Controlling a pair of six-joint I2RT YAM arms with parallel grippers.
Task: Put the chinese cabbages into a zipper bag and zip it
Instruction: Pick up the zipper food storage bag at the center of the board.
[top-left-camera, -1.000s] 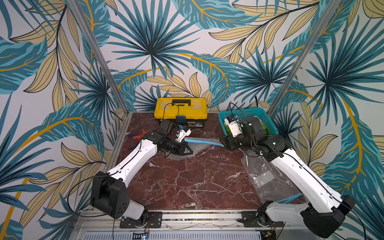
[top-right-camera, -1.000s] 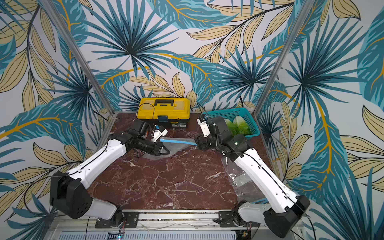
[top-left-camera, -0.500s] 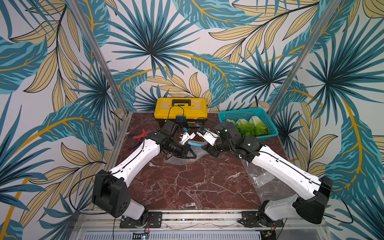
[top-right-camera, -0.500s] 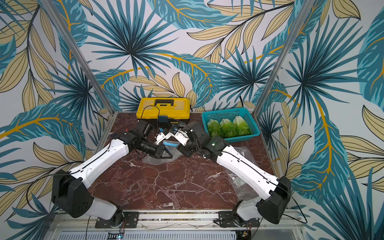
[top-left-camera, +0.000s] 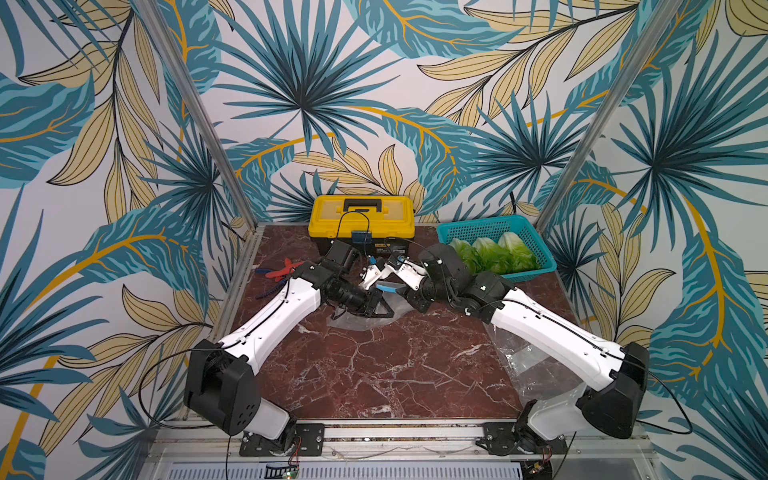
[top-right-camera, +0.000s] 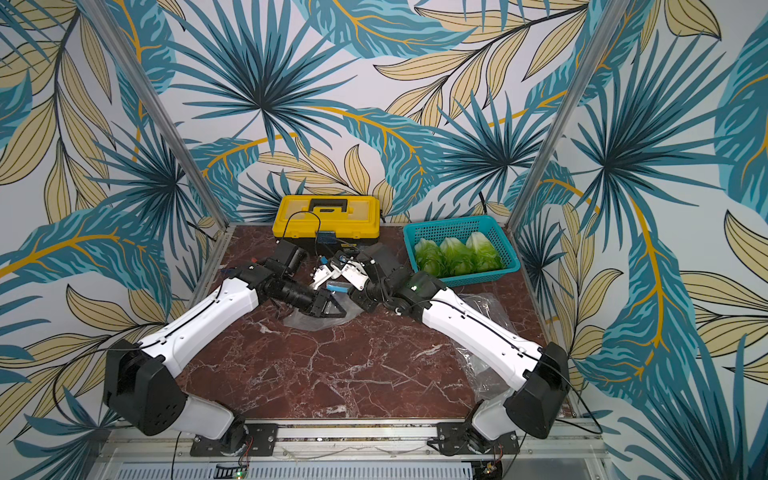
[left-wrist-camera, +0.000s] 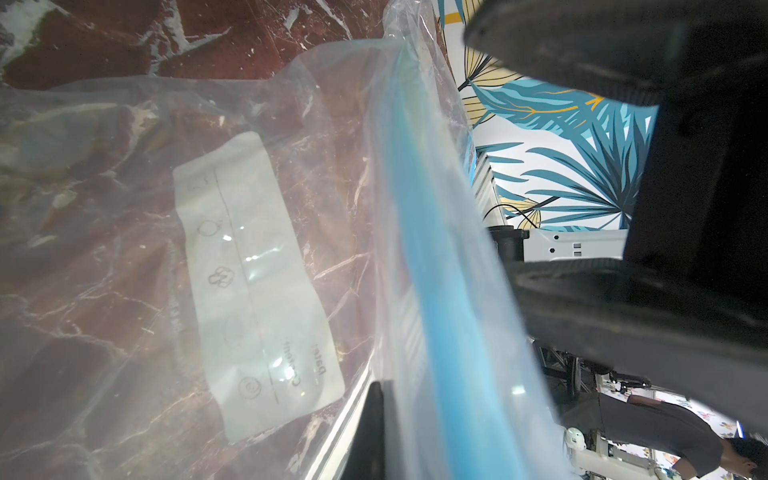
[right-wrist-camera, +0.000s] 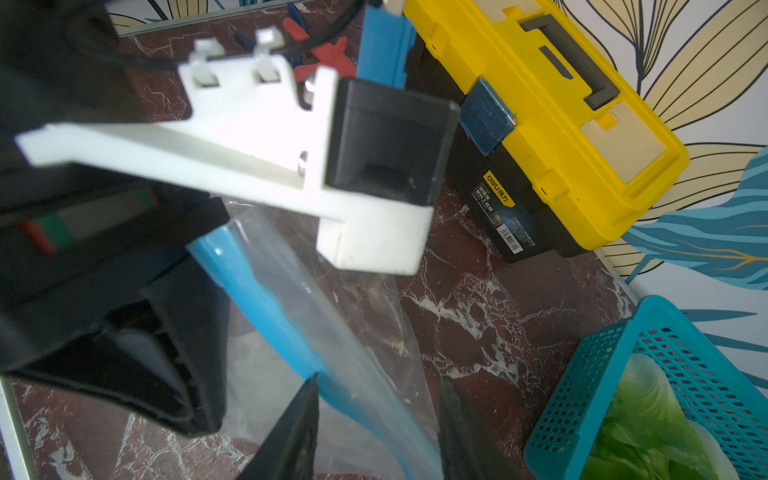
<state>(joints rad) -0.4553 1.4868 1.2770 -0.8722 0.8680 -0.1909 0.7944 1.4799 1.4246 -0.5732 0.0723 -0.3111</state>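
My left fingers (top-left-camera: 379, 307): clamped shut on the zipper bag (left-wrist-camera: 257, 266) rim.
My right fingers (top-left-camera: 408, 298): apart, straddling the blue zip strip (right-wrist-camera: 266, 316).
Risk: thin film slips my pinch and the mouth collapses.

Green cabbages (top-left-camera: 494, 255), teal basket (top-left-camera: 528, 271), seemingly blue-striped bag (left-wrist-camera: 340, 232)

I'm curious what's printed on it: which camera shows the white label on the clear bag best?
Left wrist view: the label is large, its icons visible. Both top views show the zipper bag only as crumpled plastic; the right wrist view just its blue strip.
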